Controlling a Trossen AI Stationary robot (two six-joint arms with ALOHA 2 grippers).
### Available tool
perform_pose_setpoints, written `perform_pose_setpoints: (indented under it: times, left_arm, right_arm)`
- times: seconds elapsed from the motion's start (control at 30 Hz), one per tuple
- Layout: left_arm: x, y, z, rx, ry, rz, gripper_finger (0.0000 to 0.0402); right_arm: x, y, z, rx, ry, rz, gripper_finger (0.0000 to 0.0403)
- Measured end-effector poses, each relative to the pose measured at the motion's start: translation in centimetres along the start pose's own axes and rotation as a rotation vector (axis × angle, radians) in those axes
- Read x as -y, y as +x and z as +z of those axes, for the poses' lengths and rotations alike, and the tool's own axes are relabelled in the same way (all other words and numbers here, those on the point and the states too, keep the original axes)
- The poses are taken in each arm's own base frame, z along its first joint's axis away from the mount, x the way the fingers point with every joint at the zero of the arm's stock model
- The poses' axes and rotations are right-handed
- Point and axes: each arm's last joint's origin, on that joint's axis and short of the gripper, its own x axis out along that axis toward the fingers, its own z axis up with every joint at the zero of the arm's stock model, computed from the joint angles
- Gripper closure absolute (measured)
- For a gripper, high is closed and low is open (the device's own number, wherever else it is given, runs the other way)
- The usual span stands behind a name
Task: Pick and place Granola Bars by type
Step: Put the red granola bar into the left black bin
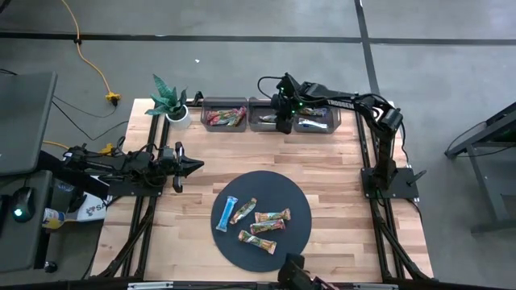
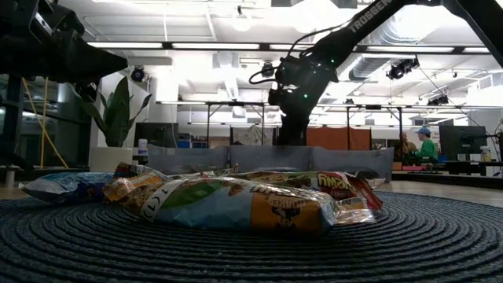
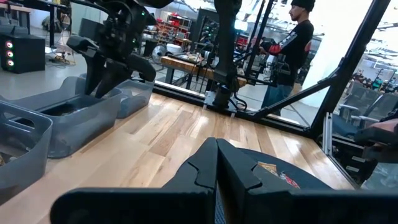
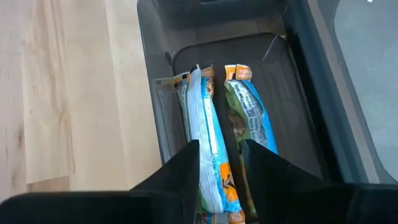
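Observation:
Several Granola Bars (image 1: pixel 256 221) lie flat on a dark round disc (image 1: pixel 266 181) near the table's front, one of them light blue (image 1: pixel 226 213). Three clear bins stand in a row at the far edge. My right gripper (image 1: pixel 282 122) slants down into the middle bin (image 1: pixel 260 105) with its fingers apart. Two bars lie side by side on the bin's floor: a blue-white one (image 4: pixel 208 130) runs between the fingers (image 4: pixel 186 168), and a green-blue one (image 4: pixel 249 118) lies beside it. My left gripper (image 1: pixel 192 167) waits shut and level over the table's left side. My right gripper comes into the middle bin slanting down, its fingers lying along the blue-white bar (image 4: pixel 211 180), one on each side. The bar rests in the bin. I cannot tell whether either finger touches it.
The left bin (image 1: pixel 225 118) holds red bars and the right bin (image 1: pixel 314 121) light-blue ones. A potted plant (image 1: pixel 169 103) stands at the far left corner. Bare wood lies between the disc and the bins. A person (image 3: pixel 295 43) stands beyond the table.

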Motion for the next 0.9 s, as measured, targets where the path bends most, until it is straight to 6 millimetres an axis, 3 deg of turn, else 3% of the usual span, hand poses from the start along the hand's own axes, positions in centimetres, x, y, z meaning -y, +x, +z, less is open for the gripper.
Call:
perform_pose_setpoints:
  times: [0.2,0.43,0.67,0.9]
  left_arm:
    - [0.0,0.0,0.0,0.000,0.000,0.000,0.0400]
    - [0.0,0.0,0.0,0.000,0.000,0.000,0.0400]
    - [0.0,0.0,0.0,0.001,0.000,0.000,0.0400]
    - [0.0,0.0,0.0,0.000,0.000,0.000,0.0400]
  right_arm:
    - [-0.3,-0.3,0.2,0.009,0.036,0.000,0.0276]
    - [-2.5,-3.0,2.2,0.113,-0.016,-0.008,0.0263]
    - [-6.7,-6.8,4.5,0.249,0.014,0.038,0.0255]
    - [-13.2,-9.3,6.4,0.384,0.008,0.150,0.0257]
